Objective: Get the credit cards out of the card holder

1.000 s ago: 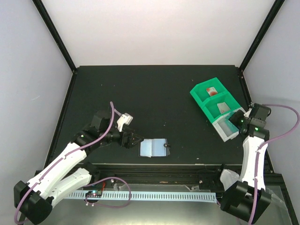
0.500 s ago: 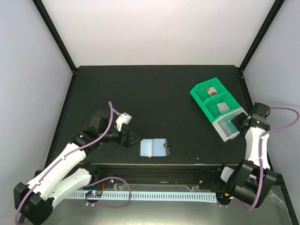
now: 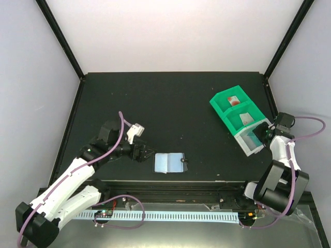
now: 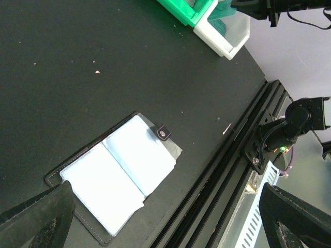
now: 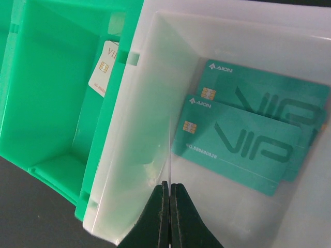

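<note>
The card holder [image 3: 169,162] lies open on the black table near the front edge, pale blue-grey inside up, clasp tab [image 3: 184,161] at its right. No card shows in it in the left wrist view [image 4: 119,175]. My left gripper [image 3: 147,152] is open and empty just left of the holder, fingers [image 4: 36,217] wide apart. My right gripper [image 3: 260,133] hangs over the clear bin [image 3: 252,143], shut on a thin card [image 5: 170,150] seen edge-on; its colour is hidden. At least three teal-green credit cards [image 5: 238,139] lie in that bin. A red card [image 3: 234,100] lies in the far green compartment.
The green tray [image 3: 227,109] has two compartments, with the clear bin joined at its near end. A pale card [image 5: 105,67] lies in the middle compartment. A black rail [image 4: 243,155] runs along the table's front edge. Black frame posts stand at the back corners.
The right arm's elbow has swung back and to the right while its gripper stayed over the clear bin. The left arm and the holder have hardly moved.
</note>
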Controlling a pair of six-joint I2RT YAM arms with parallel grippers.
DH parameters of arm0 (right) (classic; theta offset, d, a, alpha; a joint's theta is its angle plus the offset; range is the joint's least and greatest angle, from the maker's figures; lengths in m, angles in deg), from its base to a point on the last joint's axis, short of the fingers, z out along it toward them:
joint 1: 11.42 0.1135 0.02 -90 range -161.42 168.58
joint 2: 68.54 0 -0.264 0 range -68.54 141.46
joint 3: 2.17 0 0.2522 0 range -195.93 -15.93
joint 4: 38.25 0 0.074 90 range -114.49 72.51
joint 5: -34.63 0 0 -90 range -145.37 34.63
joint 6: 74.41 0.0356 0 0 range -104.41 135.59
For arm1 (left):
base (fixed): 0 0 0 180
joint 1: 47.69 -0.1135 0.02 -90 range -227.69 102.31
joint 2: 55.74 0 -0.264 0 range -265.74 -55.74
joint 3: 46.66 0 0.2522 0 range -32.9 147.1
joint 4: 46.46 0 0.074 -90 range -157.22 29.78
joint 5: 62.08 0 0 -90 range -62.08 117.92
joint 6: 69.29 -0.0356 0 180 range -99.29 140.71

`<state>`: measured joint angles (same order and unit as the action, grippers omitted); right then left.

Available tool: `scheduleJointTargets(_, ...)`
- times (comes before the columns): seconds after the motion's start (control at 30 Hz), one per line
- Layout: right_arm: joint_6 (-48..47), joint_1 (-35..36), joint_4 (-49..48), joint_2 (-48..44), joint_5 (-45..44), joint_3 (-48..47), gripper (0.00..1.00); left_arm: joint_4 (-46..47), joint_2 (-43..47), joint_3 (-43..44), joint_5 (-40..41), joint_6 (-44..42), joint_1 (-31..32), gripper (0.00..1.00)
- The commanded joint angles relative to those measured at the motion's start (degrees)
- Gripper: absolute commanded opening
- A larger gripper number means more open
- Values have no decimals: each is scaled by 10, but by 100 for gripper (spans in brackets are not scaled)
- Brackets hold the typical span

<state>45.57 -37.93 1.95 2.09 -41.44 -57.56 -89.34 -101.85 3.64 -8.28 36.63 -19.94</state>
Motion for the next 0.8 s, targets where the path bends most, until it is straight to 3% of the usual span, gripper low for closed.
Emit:
scheduleJointTargets(0.0, -14, -4, -60, 28, 20, 4, 1, 3, 2, 21, 0, -13, -6, 99)
scheduleJointTargets(0.43, -53, -4, -74, 53, -45, 7, 2, 1, -9, 28, 2, -18, -15, 99)
scheduleJointTargets(0.77, -42, -5, -58, 63, -79, -6, 24, -1, -14, 32, 2, -16, -20, 99)
